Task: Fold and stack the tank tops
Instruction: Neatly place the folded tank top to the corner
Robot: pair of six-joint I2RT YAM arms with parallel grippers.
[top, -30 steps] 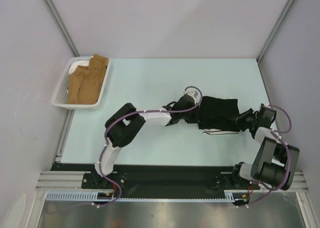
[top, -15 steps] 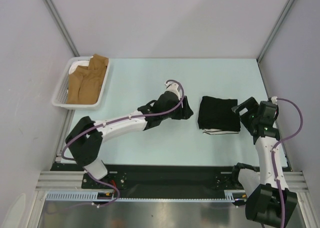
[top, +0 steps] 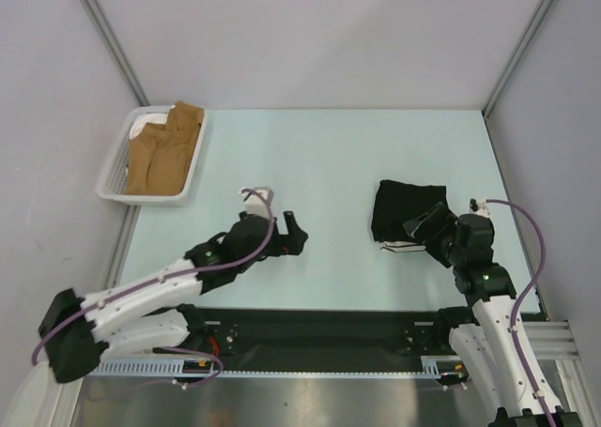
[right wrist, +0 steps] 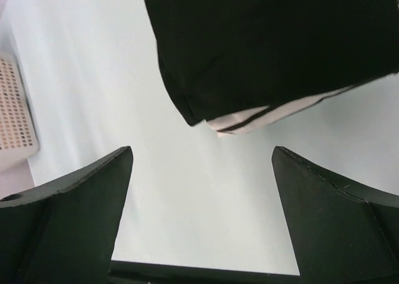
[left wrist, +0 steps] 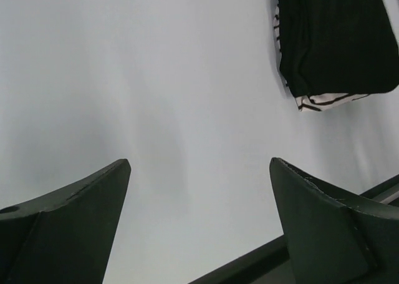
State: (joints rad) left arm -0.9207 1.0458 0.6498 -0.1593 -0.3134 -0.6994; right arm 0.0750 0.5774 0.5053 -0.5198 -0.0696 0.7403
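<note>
The black tank top lies folded into a neat square on the right side of the pale table. It rests on top of the striped tank top, of which only a thin white edge with black lines peeks out along the near side. Neither arm has hold of the stack. The right gripper sits at the stack's near right corner with its jaws spread wide and nothing between them. From its wrist view the folded corner lies just beyond the fingertips. The left gripper is well apart to the left, over bare table, jaws just as wide and empty. At the far left a white basket holds brown clothing.
</note>
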